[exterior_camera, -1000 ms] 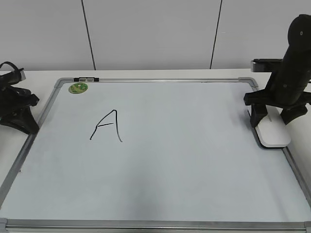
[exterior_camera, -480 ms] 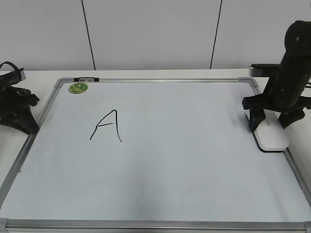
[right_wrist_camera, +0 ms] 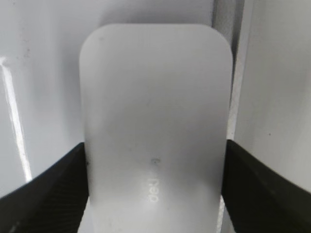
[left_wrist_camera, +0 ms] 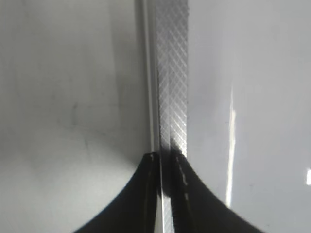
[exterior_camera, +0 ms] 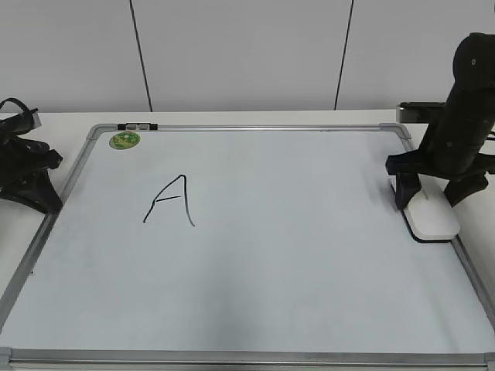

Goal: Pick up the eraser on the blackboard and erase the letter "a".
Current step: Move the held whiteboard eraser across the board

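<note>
Two dark fingers of our right gripper (right_wrist_camera: pixel 154 189) sit flush against the long sides of the eraser (right_wrist_camera: pixel 154 121), so we read it as clamped on the block, which lies flat at the right edge of the blackboard (exterior_camera: pixel 309 294), just inside the frame. We judge the put-down to be the step in hand: the eraser is set down, the release not yet done.

Next we need to let go of the eraser and move the right gripper up away from it. To the left, the only mark we see is an angular letter "a" (exterior_camera: pixel 172 201), well apart from the eraser. The exterior view alone shows that letter; the right wrist view alone shows the contact. Our left gripper (left_wrist_camera: pixel 164 170) rests over the board's left frame, fingers together on nothing.
</note>
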Robot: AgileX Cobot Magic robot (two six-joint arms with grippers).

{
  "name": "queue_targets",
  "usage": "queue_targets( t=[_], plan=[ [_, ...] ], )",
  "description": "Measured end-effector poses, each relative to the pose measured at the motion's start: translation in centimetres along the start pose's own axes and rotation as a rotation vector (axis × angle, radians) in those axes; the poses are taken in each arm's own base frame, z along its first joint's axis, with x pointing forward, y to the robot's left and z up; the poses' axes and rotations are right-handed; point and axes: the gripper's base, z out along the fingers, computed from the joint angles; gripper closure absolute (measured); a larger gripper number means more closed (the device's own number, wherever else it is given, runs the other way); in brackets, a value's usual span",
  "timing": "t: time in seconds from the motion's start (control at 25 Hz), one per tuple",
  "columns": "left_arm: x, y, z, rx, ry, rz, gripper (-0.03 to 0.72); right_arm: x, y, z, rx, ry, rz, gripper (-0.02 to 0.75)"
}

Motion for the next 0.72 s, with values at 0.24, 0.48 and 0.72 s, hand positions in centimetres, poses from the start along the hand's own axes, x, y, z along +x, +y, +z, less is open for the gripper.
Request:
queue_targets(
  t=[0.24, 0.48, 0.72],
  plan=[
    [0.0, 0.0, 0.0, 0.0, 0.0, 0.0, 0.655, -0.1, -0.1, -1.7, 0.009, -0.01, -0.007, 0.141],
    [0.0, 0.0, 0.0, 0.0, 0.0, 0.0, 0.652, -0.8, 0.0, -5.0, 0.009, -0.012, -0.009, 0.142],
    [0.0, 0.0, 0.0, -0.001, -0.002, 0.002, 0.578, -0.9, 0.1, -6.5, 0.01, -0.032, -0.017, 0.143]
  ],
)
